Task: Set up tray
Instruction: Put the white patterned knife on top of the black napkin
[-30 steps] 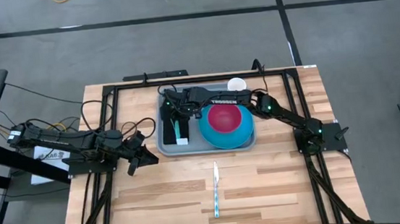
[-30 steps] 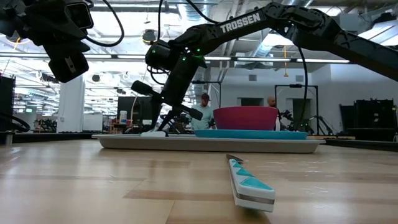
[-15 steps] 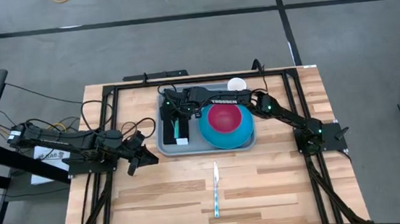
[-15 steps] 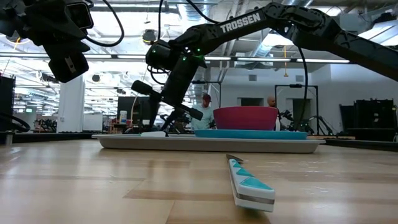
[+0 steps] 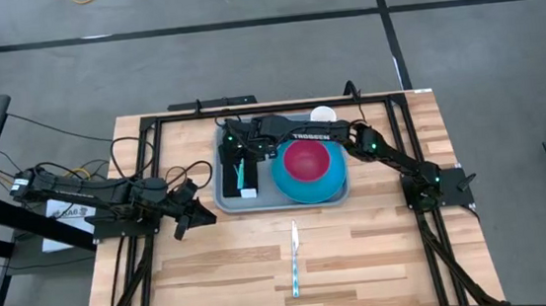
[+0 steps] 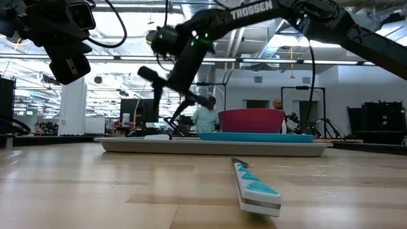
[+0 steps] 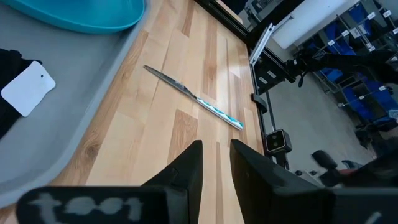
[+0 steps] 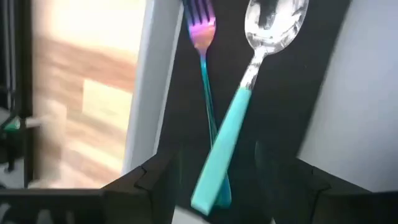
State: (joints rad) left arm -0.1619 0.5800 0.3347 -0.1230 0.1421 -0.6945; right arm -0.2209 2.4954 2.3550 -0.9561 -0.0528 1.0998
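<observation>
The grey-blue tray lies at the table's far middle. On its right part stands a blue plate holding a red bowl. On its left part lies a black napkin. A teal-handled spoon and fork rest on the napkin with their handles crossed. My right gripper hangs open a little above their handles and touches neither. My left gripper hovers by the table's left edge, its fingers a narrow gap apart with nothing between them.
A teal-handled knife lies on the bare wood near the table's front middle. A white cup stands on the tray's far right corner. A black frame runs along the table's edges. People stand in the room beyond.
My right gripper has opened and risen off the napkin, drawing slightly toward the table's far edge. The spoon and fork stay lying on the napkin.
</observation>
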